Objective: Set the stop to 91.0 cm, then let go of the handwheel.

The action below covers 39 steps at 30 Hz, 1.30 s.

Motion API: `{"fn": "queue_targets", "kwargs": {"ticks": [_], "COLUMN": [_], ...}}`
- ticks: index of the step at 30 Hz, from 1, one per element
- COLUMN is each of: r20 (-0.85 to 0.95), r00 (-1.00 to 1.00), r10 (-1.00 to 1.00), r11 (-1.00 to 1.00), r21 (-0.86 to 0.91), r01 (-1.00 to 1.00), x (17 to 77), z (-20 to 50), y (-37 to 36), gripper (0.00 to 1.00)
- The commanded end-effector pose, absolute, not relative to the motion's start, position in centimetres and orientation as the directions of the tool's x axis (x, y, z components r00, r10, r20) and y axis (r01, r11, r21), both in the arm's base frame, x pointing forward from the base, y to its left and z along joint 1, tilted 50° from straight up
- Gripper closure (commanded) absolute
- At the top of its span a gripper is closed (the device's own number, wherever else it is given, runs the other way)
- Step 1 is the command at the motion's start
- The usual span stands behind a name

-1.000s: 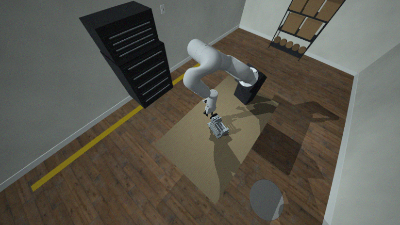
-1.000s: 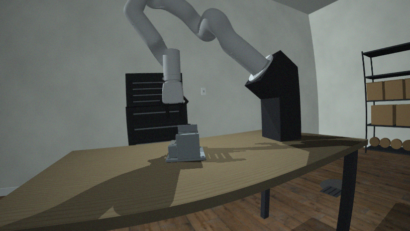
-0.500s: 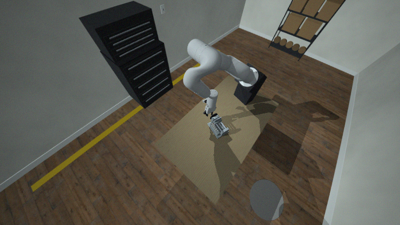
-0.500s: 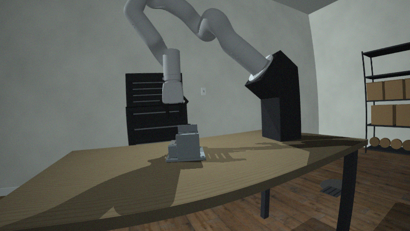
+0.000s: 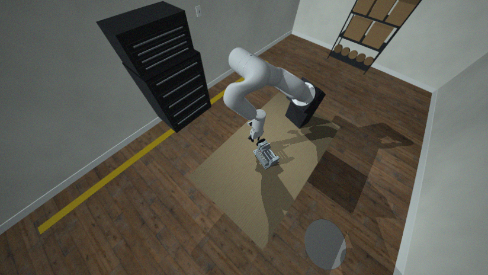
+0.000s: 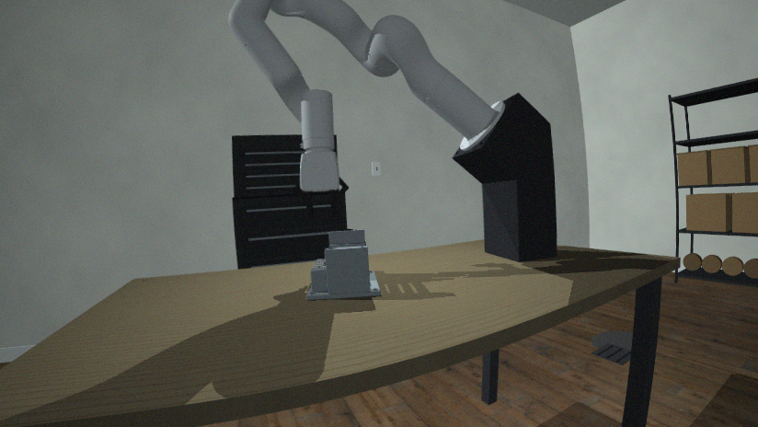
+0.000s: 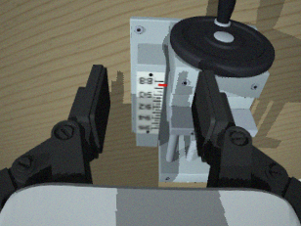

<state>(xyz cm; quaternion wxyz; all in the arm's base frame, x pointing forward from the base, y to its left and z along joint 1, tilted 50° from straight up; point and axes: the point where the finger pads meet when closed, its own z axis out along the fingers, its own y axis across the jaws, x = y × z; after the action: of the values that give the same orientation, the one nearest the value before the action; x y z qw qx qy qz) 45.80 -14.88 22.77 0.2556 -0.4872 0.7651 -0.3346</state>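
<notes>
The black two-finger gripper (image 5: 254, 139) (image 7: 151, 86) at the end of the smooth white jointed arm (image 5: 250, 73) (image 6: 319, 119) has its fingers partly spread, with nothing pinched between them. In the wrist view one finger appears over the wooden tabletop (image 5: 225, 170) (image 6: 434, 328) (image 7: 54, 53), left of the grey metal stop fixture (image 5: 266, 155) (image 6: 347, 270) (image 7: 147, 48), while the other overlaps the fixture's body. The round black handwheel (image 5: 261, 141) (image 7: 195, 53), with a pale central hub (image 7: 224, 36) and an upright black cylindrical handle (image 7: 226, 10), sits at one end of that fixture, outside the space between the fingers. A white printed scale (image 7: 149, 109) runs along the fixture, and a thin red pointer line (image 7: 162, 85) lies near its upper end in the wrist view; the numerals are too blurred to read exactly. The fixture rests flat on the tabletop, well apart from the black angular arm pedestal (image 5: 300, 114) (image 6: 535, 212).
</notes>
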Motion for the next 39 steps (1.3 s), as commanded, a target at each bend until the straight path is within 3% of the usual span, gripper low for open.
{"fn": "queue_targets", "kwargs": {"ticks": [1,15,39], "r20": [-0.065,-0.065,-0.065], "r00": [-0.395,-0.395,-0.395], "r10": [-0.917,-0.917,-0.917], "r11": [0.301,0.301,0.301], "r21": [-0.761,-0.761,-0.761], "r01": [-0.574,-0.574,-0.574], "x": [45.8,40.6,44.8], "z": [22.8,17.3,13.5], "y": [-14.9,-15.5,-17.1], "gripper": [0.43,0.43,0.43]}}
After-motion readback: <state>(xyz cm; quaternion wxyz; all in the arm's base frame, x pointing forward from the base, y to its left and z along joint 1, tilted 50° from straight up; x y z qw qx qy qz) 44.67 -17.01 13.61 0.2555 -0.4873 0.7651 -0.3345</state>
